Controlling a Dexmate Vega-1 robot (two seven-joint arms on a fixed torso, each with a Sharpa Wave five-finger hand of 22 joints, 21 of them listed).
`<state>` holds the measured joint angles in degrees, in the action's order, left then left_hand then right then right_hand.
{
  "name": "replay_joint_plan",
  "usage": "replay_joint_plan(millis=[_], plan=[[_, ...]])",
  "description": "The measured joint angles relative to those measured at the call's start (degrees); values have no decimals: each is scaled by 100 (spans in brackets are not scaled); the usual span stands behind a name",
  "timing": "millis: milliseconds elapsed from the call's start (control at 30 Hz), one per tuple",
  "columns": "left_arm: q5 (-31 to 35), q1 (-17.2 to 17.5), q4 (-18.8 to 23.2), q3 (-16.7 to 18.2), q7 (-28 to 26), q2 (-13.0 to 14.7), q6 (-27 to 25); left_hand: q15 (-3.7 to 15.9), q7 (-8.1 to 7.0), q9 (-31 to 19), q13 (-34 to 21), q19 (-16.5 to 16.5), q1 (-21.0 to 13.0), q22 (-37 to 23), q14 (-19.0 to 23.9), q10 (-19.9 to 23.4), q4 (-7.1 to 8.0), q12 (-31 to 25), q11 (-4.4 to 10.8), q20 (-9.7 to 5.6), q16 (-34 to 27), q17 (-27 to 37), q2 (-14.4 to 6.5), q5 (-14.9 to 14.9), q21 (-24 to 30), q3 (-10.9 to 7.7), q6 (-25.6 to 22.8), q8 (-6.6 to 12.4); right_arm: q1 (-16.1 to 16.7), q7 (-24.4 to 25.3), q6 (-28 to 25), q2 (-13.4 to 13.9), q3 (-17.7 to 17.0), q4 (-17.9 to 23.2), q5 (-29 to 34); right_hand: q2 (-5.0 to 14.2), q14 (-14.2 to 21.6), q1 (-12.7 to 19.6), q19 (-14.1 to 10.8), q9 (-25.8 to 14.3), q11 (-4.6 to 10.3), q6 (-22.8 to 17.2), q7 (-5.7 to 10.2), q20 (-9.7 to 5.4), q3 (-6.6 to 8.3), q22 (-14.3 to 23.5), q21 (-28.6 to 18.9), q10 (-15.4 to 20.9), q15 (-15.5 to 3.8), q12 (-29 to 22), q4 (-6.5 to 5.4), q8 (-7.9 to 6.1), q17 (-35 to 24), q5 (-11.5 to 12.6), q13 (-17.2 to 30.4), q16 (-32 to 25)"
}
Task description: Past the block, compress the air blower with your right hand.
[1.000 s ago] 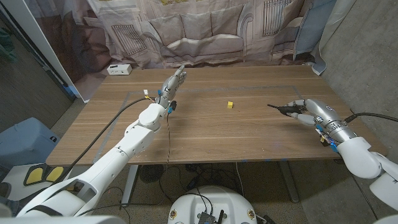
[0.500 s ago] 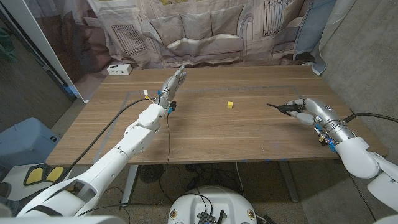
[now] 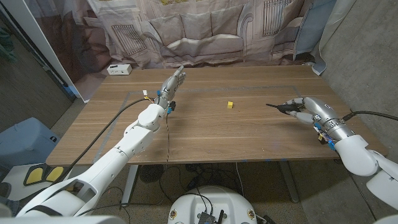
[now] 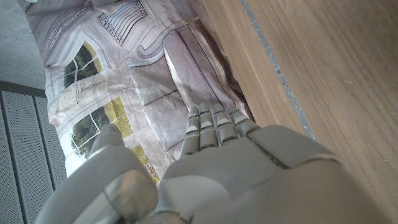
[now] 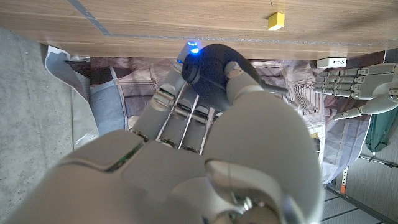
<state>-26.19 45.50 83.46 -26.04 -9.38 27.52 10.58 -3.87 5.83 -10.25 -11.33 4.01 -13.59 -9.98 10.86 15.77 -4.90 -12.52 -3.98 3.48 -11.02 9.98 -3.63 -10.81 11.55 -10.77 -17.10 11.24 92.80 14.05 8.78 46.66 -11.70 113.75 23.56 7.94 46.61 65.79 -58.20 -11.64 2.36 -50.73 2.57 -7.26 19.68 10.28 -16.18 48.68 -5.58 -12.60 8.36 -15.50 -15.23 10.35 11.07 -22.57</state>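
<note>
Air blower (image 3: 281, 107): black, held at right of frame in the closed right hand (image 3: 310, 111), nozzle nudged slightly further left than a second ago. Yellow block (image 3: 230, 104) is unmoved at centre; squeezing is judged under way.

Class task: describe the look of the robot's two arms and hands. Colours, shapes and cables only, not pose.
Both arms have smooth, rounded, white-to-light-grey shells. The left hand and right hand are grey with segmented fingers. Small blue and yellow fittings sit at each wrist. A black cable trails from the left forearm, another from the right.
</note>
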Motion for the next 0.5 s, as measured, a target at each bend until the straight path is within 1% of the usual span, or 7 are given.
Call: replay_joint_plan(millis=[100, 167, 233, 300, 367, 433, 500], plan=[[0, -19, -19, 0, 5, -5, 0, 0, 0, 0, 0, 0, 1, 0, 0, 0, 0, 0, 0, 0, 0, 0, -1, 0, 0, 0, 0, 0, -11, -36, -44, 27, 7, 14, 0, -52, -62, -44, 40, 0, -2, 43, 1, -20, -60, 0, 29, -40, 32, 14, -7, 29, -9, -38, 0, 13], [-1, -25, -34, 1, 10, -10, 2, 0, 0, 0, 0, 0, 23, 0, 0, 0, 0, 0, 0, 0, 0, 0, -24, 0, 0, 0, 0, 0, -17, -51, -70, 41, 10, 25, 0, -88, -123, -79, 71, 0, -33, 93, 11, 10, -91, -10, 50, -74, 38, 51, -19, 69, -30, -41, 0, 35], [-3, -32, -52, 1, 14, -16, 7, 0, 0, 0, 0, 0, 23, 0, 0, 0, 0, 0, 0, 0, 0, 0, -23, 0, 0, 0, 0, 0, -24, -69, -97, 58, 13, 35, 1, -88, -164, -79, 70, 0, -1, 93, 11, 9, -107, -16, 50, -122, 73, 62, -2, 70, -36, -41, 0, 35], [-4, -43, -73, 0, 19, -26, 12, 0, 0, 0, 0, 0, 23, 0, 0, 0, 0, 0, 0, 0, 0, 0, -23, 0, 0, 0, 0, 0, -30, -91, -126, 71, 16, 42, 1, -88, -215, -79, 125, 0, -32, 149, 22, 4, -135, -16, 72, -153, 67, 95, -23, 113, -48, -41, 0, 78], [-7, -51, -101, -2, 23, -36, 18, 0, 0, 0, 0, 0, 23, 0, 0, 0, 0, 0, 0, 0, 0, 0, -23, 0, 0, 0, 1, 0, -39, -114, -154, 91, 18, 48, 2, -119, -279, -110, 152, 0, 9, 165, 21, 31, -158, -16, 95, -193, 88, 95, 0, 141, -62, -41, 0, 79], [-9, -60, -118, -6, 26, -45, 19, 0, 0, 0, 0, 0, 23, 0, 0, 0, 0, 0, 0, 0, 0, 0, -23, 0, 0, 0, 1, 0, -45, -129, -173, 104, 22, 51, 0, -119, -336, -110, 177, 0, 6, 218, 30, 11, -194, -16, 95, -237, 85, 117, -3, 157, -87, -41, 11, 79], [-11, -72, -139, -11, 29, -53, 24, 0, 0, 0, 0, 0, 23, 0, 0, 0, 0, 0, 0, 0, 0, 0, -23, 0, 0, 0, 1, 0, -53, -142, -190, 116, 24, 54, -6, -155, -386, -74, 241, 1, 11, 247, 42, 33, -205, -16, 118, -298, 117, 139, 0, 198, -89, -41, 27, 118]])
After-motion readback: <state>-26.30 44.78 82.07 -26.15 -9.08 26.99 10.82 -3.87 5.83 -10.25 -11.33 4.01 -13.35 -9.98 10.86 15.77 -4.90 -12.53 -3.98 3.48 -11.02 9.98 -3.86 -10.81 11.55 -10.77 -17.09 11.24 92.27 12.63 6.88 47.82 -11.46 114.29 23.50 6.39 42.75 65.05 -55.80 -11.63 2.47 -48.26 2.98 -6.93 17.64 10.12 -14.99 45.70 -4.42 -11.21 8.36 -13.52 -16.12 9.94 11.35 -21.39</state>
